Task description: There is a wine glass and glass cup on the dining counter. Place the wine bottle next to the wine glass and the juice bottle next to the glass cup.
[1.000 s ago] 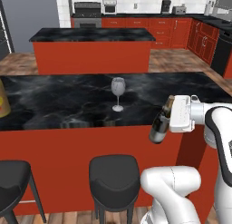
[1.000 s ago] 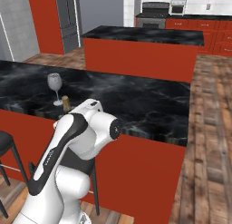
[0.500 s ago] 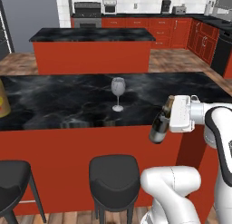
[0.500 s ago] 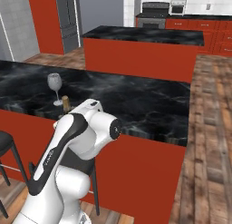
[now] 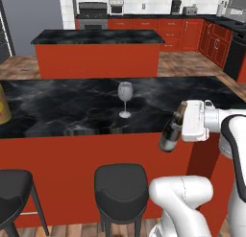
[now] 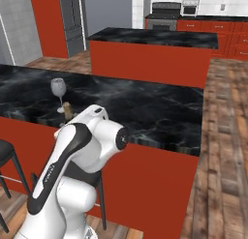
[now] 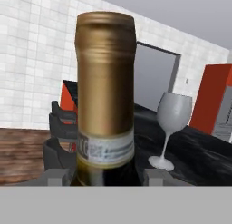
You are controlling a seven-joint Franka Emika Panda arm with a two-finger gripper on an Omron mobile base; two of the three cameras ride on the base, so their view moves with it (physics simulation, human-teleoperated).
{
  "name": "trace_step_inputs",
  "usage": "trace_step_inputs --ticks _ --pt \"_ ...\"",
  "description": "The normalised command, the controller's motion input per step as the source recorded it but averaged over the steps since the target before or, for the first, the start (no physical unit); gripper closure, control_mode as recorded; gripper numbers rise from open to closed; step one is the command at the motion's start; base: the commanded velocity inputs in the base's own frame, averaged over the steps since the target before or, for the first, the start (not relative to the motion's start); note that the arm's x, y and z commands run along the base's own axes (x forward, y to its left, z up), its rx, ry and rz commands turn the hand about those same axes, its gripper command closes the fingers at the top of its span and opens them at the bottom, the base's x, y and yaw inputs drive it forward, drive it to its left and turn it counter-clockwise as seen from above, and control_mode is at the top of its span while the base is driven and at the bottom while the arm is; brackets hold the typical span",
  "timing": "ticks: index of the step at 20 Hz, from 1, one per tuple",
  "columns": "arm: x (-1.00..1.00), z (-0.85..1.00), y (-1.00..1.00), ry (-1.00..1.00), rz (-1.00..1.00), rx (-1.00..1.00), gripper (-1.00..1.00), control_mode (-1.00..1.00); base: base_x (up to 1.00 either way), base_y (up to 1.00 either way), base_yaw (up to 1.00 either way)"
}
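Left base view shows the gripper (image 5: 178,128) clenched on the wine bottle (image 5: 171,129), which hangs tilted at the near edge of the dining counter (image 5: 57,101), its base below the level of the black marble tabletop and in front of the red panel. The wine glass (image 5: 125,99) stands upright on the tabletop, away from the near edge and to the left of the bottle, apart from it. A yellow-orange object at the far left edge of this view, apparently the juice bottle (image 5: 4,106), rests on the same tabletop, well apart from the glass. The glass cup cannot be made out with confidence. Hand view confirms the hold: the bottle's gold-capped neck (image 7: 106,78) and pale label rise between the finger tips, with the wine glass (image 7: 171,128) beyond and to one side. Judged risks: the bottle's base sits lower than the tabletop, so a forward move without lifting first would strike the counter edge and could shift the bottle in the grip. Set down while tilted, it could topple. An approach too close to the stemmed glass could knock it over, since its foot is small.
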Motion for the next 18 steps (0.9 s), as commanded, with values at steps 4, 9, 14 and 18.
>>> trace_step_inputs --ticks 4,9,14,18 --pt "-0.21 0.41 0.05 0.13 0.00 -0.03 1.00 -1.00 0.00 0.00 0.00" --pt "-0.10 0.42 0.04 0.27 0.00 -0.02 1.00 -1.00 0.00 0.00 0.00" --pt "-0.05 0.43 0.00 0.13 0.00 -0.07 1.00 -1.00 0.00 0.00 0.00" --pt "-0.01 0.38 -0.01 0.00 0.00 -0.10 1.00 -1.00 0.00 0.00 0.00"
